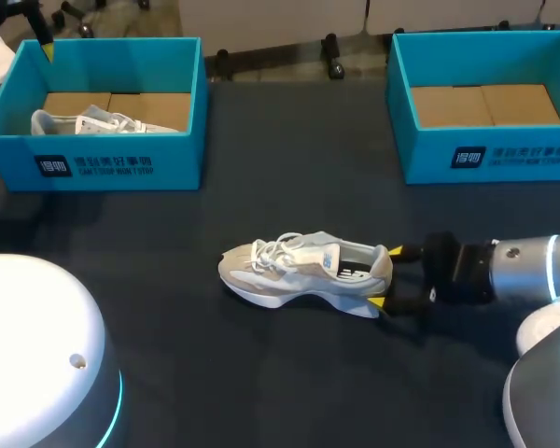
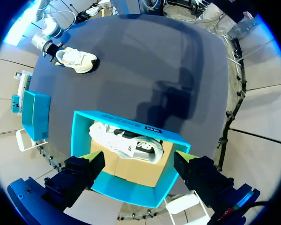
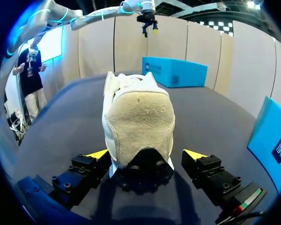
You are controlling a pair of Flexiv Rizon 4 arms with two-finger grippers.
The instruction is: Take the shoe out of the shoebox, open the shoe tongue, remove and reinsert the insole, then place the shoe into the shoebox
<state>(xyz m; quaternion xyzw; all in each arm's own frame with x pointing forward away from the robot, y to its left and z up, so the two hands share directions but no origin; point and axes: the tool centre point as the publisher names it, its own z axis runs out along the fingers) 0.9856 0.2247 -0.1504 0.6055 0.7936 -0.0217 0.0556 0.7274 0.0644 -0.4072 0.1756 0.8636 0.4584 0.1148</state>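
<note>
A beige and white shoe lies on its sole in the middle of the dark table, toe to the left. My right gripper is open at table height, its yellow tips either side of the shoe's heel; in the right wrist view the right gripper has the heel between its fingers. At the back left stands a blue shoebox with a second white shoe in it. My left gripper hangs open high above that shoebox, holding nothing; two yellow fingertips show in the head view.
A second blue shoebox with a bare cardboard floor stands at the back right. White rounded robot bases fill the front left corner and the front right corner. Dark tabletop lies between the two boxes.
</note>
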